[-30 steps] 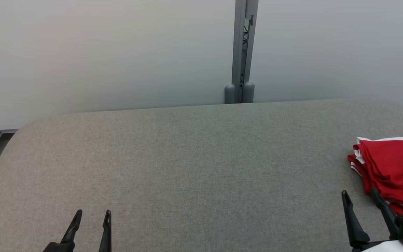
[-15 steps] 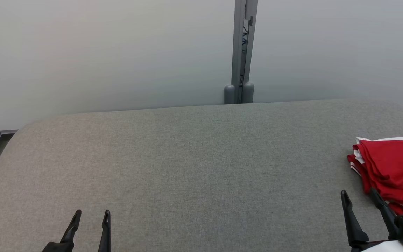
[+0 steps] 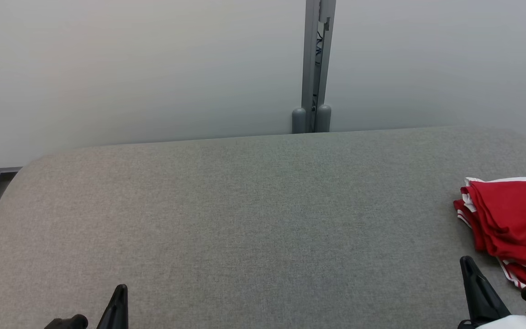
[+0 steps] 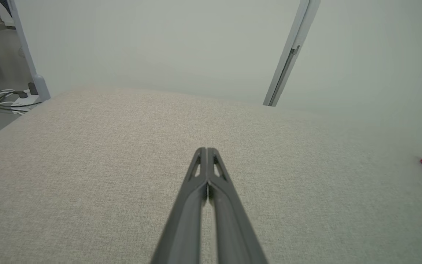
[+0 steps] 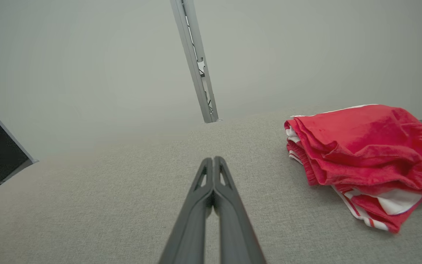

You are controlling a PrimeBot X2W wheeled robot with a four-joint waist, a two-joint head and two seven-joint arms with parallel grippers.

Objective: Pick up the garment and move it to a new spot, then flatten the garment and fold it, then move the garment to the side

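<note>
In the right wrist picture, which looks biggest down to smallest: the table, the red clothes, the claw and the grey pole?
Largest: grey table
Next: red garment
Next: right claw, though being nearest the camera makes it look bigger
Smallest: grey post

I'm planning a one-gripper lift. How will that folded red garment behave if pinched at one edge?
Likely floppy: the red garment lies in soft, wrinkled layers, so the fold would probably fall open. Thin cloth, so probably light. Pushed, it would likely bunch on the textured table rather than slide.
</note>
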